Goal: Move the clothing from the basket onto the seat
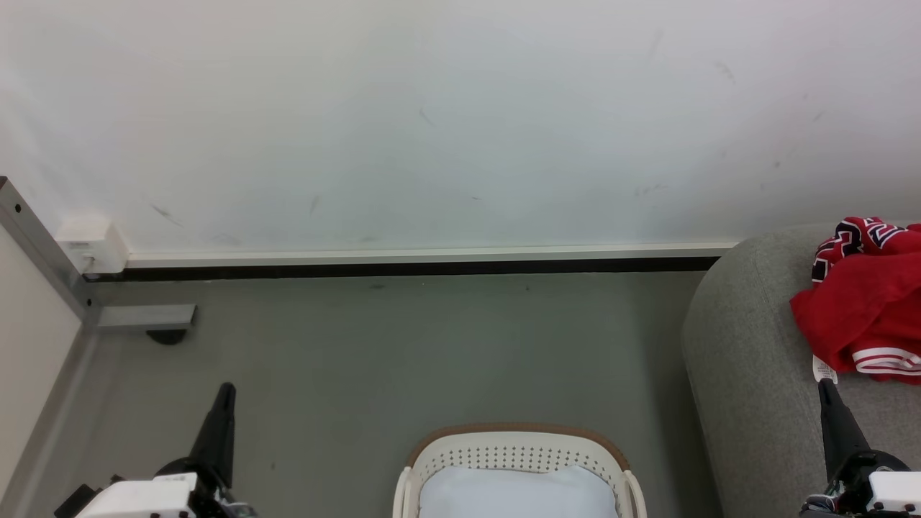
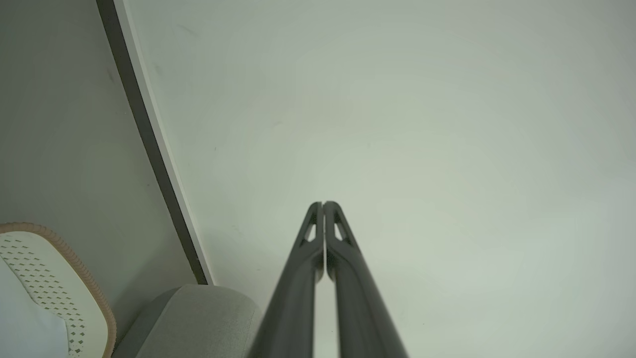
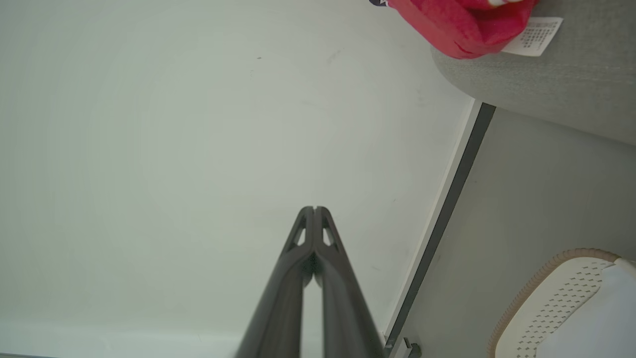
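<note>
Bright red sports jersey w/ striped trim (image 1: 863, 309) lies crumpled on big grey fabric sofa (image 1: 748, 374), near its arm edge. Cream perforated plastic basket (image 1: 518, 450) holds pale bluish sheet (image 1: 518, 496). Left hand (image 1: 226, 390) & right hand (image 1: 824, 385) both clenched, empty. Transfer looks done; next prob. just park arms.

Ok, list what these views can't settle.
Jersey: head view, cut by the right edge, lettering unreadable.
Basket: head view, cut by the bottom edge; sheet hides its inside.
Tag: right wrist view, print too small.
</note>
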### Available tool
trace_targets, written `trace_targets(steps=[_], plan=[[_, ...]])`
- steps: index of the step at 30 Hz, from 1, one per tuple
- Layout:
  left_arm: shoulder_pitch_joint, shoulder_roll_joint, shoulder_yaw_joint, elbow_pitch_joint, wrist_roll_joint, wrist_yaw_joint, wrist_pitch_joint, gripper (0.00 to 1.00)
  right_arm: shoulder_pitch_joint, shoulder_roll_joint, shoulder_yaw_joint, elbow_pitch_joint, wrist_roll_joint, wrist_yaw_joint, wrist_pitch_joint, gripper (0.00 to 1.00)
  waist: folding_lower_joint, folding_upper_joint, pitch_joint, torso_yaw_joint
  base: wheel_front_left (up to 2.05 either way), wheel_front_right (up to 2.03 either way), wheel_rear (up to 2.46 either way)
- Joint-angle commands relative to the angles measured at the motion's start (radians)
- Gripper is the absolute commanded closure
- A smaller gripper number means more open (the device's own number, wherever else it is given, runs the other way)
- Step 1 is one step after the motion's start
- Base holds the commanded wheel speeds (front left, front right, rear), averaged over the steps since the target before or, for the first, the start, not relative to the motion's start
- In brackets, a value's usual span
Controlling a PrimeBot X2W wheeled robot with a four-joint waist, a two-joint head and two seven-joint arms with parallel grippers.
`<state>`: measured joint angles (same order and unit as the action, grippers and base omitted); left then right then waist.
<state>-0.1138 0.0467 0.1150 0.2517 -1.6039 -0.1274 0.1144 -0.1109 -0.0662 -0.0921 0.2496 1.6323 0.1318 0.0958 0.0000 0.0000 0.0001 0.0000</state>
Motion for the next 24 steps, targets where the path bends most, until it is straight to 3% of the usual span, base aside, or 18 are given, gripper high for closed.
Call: trace_targets(steps=[1,24], plan=[[-0.008,0.007,0.003,0.001,-0.014,-0.006,0.005,1.0,-0.007,-0.001,-0.003,0.002,-0.001,-0.002,0.004,1.0,0.0,0.0,0.0,0.0,0.0,0.0,0.0],[-0.008,0.007,0.002,0.001,-0.014,-0.006,0.005,1.0,-0.008,0.001,-0.005,0.002,-0.004,-0.002,0.005,1.0,0.0,0.0,0.0,0.0,0.0,0.0,0.0]])
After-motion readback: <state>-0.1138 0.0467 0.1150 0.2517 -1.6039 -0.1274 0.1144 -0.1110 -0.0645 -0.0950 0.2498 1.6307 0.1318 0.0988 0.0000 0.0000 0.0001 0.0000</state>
